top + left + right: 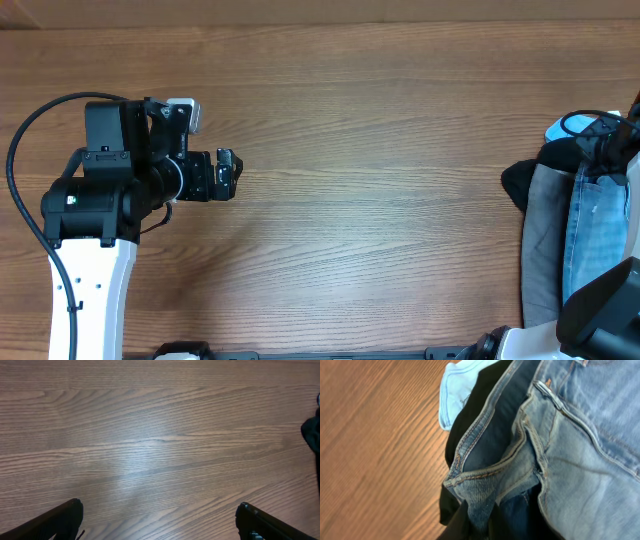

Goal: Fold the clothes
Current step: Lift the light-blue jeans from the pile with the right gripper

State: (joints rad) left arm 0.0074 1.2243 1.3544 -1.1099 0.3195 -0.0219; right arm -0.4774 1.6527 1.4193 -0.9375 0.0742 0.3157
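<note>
L arm blk/white, blk cable loop

The worktop is wood-grained with a soft sheen. The jeans are coarse light-blue denim with tan stitching; the black garment is matt cloth, the pale-blue top smooth cloth.

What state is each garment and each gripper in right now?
jeans: unfolded, bunched on top of the other clothes.
grey trousers: unfolded, partly under the jeans.
black garment: crumpled, mostly covered.
pale-blue top: crumpled, partly covered.
left gripper: fingers open, over bare table, holding nothing.
right gripper: by the jeans; fingers shut.
</note>
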